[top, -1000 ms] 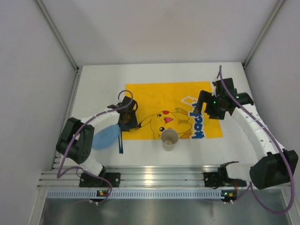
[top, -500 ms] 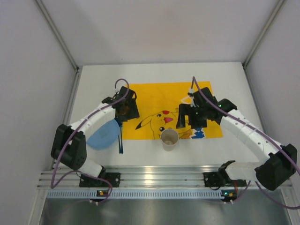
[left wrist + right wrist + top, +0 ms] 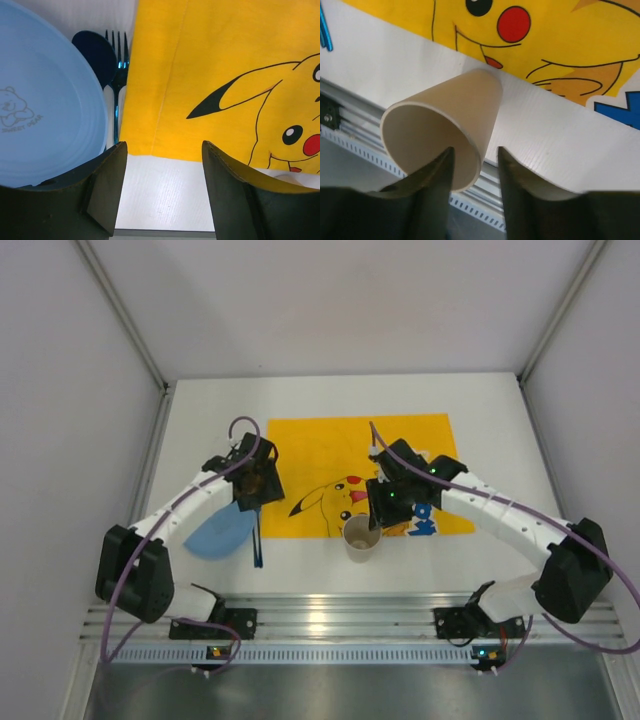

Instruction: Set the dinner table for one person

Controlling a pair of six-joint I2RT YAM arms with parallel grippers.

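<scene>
A beige paper cup [image 3: 362,537] stands on the white dinner table [image 3: 210,420] at the near edge of the yellow Pikachu mat [image 3: 330,455]. My right gripper [image 3: 376,520] reaches down over it. In the right wrist view the cup [image 3: 445,130] has its rim between the fingers of the right gripper [image 3: 475,150]: one finger inside, one outside with a gap, so open. My left gripper [image 3: 257,496] hovers open over the mat's left near corner, nothing between its fingers [image 3: 164,145]. A light blue plate [image 3: 45,100], a dark blue spoon [image 3: 95,55] and a fork [image 3: 117,75] lie left of the mat.
The aluminium rail [image 3: 320,615] runs along the near edge in front of the cup. Grey panels wall in the table on the left, right and back. The plate [image 3: 220,530] and the cutlery [image 3: 257,540] lie under the left forearm.
My right arm has swung left and down from the mat's right edge to the cup, and its jaws have narrowed around the rim. My left gripper has opened wider and drifted slightly left.
</scene>
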